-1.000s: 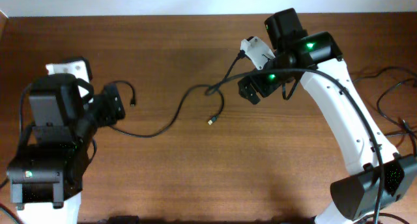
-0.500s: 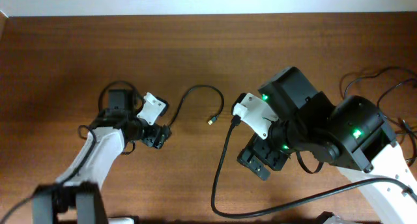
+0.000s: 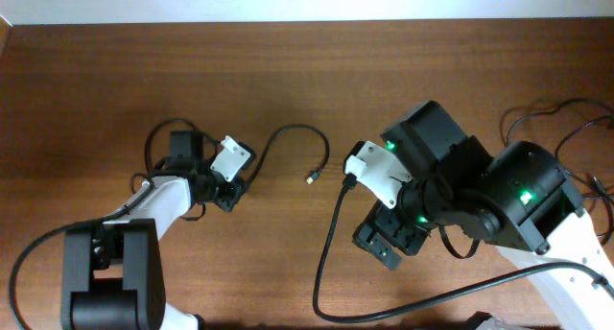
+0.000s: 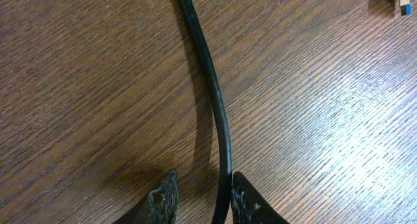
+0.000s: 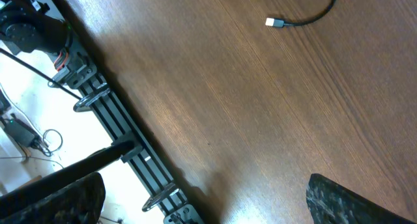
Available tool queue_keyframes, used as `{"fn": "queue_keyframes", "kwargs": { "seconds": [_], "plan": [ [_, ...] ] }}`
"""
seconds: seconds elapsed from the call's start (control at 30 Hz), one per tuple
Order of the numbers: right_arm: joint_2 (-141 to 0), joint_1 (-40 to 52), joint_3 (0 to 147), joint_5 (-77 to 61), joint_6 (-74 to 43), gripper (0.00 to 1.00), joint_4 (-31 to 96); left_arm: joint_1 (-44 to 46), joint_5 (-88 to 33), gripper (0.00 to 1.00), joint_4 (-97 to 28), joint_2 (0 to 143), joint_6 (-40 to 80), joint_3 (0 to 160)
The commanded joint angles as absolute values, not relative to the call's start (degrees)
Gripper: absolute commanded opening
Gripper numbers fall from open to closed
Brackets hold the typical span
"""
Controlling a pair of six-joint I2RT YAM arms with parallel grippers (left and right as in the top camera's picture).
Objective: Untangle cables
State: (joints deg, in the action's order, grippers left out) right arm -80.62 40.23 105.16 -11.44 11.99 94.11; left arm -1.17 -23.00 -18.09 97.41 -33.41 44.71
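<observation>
Logging from my console: left gripper (image 4: 203,188) narrowly parted, straddling cable (image 4: 215,100), left of plug (image 3: 310,179); right gripper (image 5: 205,185) spread wide above table (image 3: 96,81), lower right of plug.

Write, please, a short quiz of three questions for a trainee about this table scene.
1. Which gripper has the cable between its fingers?
2. True or false: the right gripper is shut on the plug.
3. The plug lies: A) on the table; B) in a box; C) in a cup.
Key: 1 the left gripper; 2 false; 3 A.
</observation>
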Motion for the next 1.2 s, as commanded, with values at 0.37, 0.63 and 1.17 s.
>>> {"fn": "queue_keyframes", "kwargs": {
  "seconds": [0.37, 0.63, 1.17],
  "plan": [
    [-80.2, 40.5, 105.6, -9.8, 11.4, 0.99, 92.5, 16.8, -29.1, 0.00, -30.5, 78.3, -32.4, 74.7],
    [-80.2, 40.5, 105.6, -9.8, 10.4, 0.99, 94.3, 32.6, -32.2, 0.54, -13.5, 93.5, -26.4, 74.8],
    [-88.1, 40.4, 105.5, 7.8, 3.5, 0.99, 83.7, -15.6, -31.1, 0.48, -47.4, 78.7, -9.7, 74.8]
  ]
}}
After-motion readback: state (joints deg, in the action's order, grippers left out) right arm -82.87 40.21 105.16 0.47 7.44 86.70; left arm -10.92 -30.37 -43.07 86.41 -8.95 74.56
